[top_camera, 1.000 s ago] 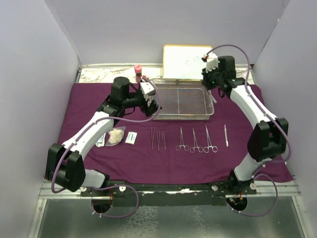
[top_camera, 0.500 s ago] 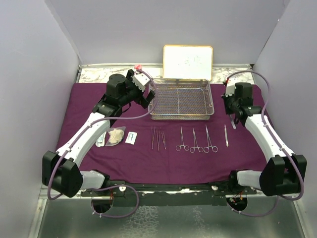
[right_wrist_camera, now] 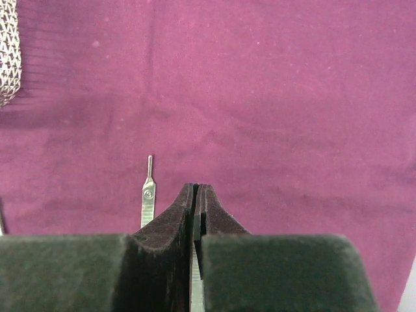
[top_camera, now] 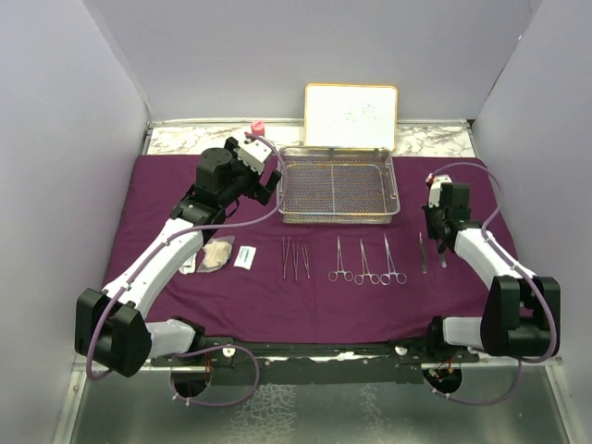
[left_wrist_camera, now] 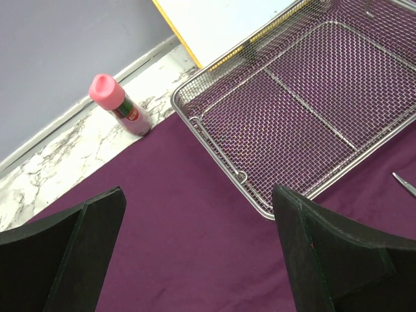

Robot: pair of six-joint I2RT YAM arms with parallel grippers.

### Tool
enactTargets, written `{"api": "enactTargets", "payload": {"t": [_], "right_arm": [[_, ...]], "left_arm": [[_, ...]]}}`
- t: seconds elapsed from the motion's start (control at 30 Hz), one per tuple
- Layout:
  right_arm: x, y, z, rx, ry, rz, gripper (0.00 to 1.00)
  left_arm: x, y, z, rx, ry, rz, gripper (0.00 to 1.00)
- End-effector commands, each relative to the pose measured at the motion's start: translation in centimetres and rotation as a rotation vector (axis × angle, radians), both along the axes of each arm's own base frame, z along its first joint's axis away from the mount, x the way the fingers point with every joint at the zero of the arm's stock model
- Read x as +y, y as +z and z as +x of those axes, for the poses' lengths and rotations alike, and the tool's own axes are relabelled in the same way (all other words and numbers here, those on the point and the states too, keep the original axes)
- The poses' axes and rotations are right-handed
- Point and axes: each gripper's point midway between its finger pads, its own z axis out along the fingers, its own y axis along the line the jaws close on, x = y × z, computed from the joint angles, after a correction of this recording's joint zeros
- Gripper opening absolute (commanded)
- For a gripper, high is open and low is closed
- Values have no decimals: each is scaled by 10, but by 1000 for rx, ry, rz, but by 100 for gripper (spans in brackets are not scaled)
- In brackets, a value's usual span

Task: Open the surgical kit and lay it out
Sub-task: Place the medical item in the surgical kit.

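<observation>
Cloth wrap (top_camera: pixel 305 310), dark purple, lies opened flat on the bench (top_camera: pixel 180 141), with the wire-mesh tray (top_camera: pixel 339 220) on its far middle. My left fingers (left_wrist_camera: pixel 71 253) hang spread wide and bare over the cloth just left of the tray, while my right fingers (right_wrist_camera: pixel 172 231), near-right of the tray, are pressed together, pinching a slim steel strip (right_wrist_camera: pixel 195 286). On the tray's near side lie three ring-handled clamps (top_camera: pixel 363 261), forceps (top_camera: pixel 295 259) nearer its left end, gauze (top_camera: pixel 218 253) and a small white packet (top_camera: pixel 245 257) near-left of it, and a slim steel handle (top_camera: pixel 423 252) near-right of it.
</observation>
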Motion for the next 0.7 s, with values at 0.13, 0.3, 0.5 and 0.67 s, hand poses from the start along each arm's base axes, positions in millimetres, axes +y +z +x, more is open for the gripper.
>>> {"api": "enactTargets", "payload": {"t": [0.13, 0.3, 0.5, 0.67], "right_arm": [[-3, -1, 37, -125, -23, 8, 1], [-3, -17, 46, -101, -34, 16, 1], [-5, -30, 48, -88, -49, 15, 1], [-12, -27, 46, -99, -79, -13, 1]], "left_arm": [[-2, 13, -3, -31, -11, -49, 99], [-2, 11, -5, -22, -17, -53, 99], [-3, 10, -6, -16, -29, -61, 99], [-3, 9, -6, -11, -31, -59, 99]]}}
